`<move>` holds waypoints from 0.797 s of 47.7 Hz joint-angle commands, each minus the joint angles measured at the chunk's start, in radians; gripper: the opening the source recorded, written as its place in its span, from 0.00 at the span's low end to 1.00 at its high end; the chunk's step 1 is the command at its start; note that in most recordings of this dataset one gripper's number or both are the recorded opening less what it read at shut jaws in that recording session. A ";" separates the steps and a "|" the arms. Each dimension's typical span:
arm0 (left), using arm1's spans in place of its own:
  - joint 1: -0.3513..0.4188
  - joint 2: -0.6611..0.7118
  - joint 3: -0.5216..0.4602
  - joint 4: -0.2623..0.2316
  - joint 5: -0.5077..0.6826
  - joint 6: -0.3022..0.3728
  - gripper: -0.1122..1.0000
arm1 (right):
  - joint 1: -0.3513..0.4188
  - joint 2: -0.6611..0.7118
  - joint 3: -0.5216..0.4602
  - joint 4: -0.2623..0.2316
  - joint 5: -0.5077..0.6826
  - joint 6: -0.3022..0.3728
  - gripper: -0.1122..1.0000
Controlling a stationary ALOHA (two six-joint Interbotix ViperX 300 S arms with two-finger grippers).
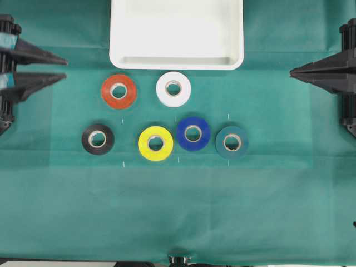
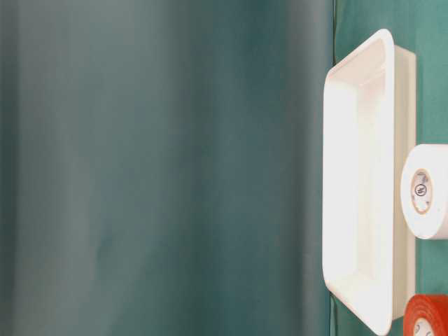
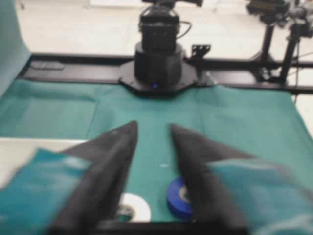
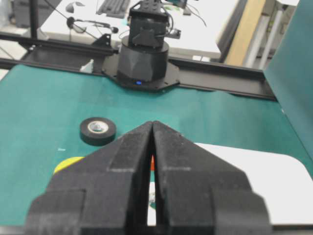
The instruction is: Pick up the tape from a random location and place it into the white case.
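Note:
The white tape roll [image 1: 173, 89] lies flat on the green cloth just in front of the white case [image 1: 177, 60], which stands at the back middle. The roll also shows in the table-level view [image 2: 425, 191] beside the case [image 2: 367, 182], and in the left wrist view [image 3: 137, 208]. My left gripper [image 1: 65, 69] is open and empty at the far left edge, well apart from the roll. My right gripper [image 1: 291, 71] is shut and empty at the far right edge. In the right wrist view [image 4: 153, 123] its tips meet.
Other rolls lie on the cloth: orange [image 1: 119, 91], black [image 1: 98, 139], yellow [image 1: 156, 143], blue [image 1: 193, 133] and dark green [image 1: 232, 142]. The yellow and blue rolls lie close together but don't touch. The case holds nothing.

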 commanded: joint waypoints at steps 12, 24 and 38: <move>0.003 0.006 -0.025 -0.002 0.028 0.009 1.00 | -0.002 0.009 -0.026 -0.002 -0.005 -0.002 0.10; 0.003 0.003 -0.026 -0.002 0.044 0.005 1.00 | -0.002 0.011 -0.032 -0.002 0.008 -0.002 0.10; 0.003 0.003 -0.028 -0.002 0.044 0.005 1.00 | -0.002 0.011 -0.035 -0.003 0.009 -0.002 0.10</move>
